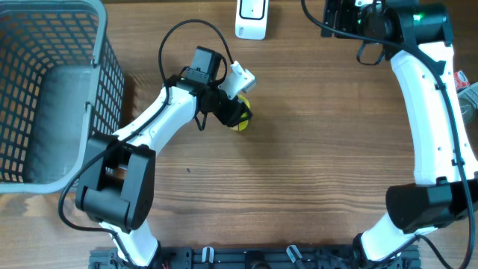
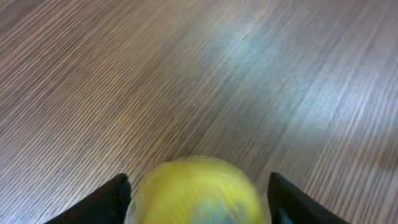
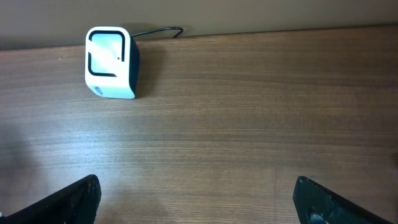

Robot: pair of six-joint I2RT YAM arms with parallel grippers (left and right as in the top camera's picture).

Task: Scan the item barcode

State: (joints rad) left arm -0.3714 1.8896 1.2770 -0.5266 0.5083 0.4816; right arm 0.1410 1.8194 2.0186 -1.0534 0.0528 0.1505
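RISK: the round yellow item [image 1: 241,124] may roll across the counter [image 1: 314,149] if my left hand [image 2: 199,190] nudges it; I can't see the barcode | POSE: left arm reaches mid-counter, hand tipped down, open, straddling the item, seemingly not pinching | right hand [image 3: 196,196] far right, wide open, empty, facing the scanner [image 3: 111,63]

Blurred yellow round item [image 2: 198,190] between dark jaws, wood table [image 2: 186,74]

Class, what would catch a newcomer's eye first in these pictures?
A yellow item sits in the middle of the scene, between the left gripper's fingers. A white scanner stands at the far edge, and a grey basket fills the left side.
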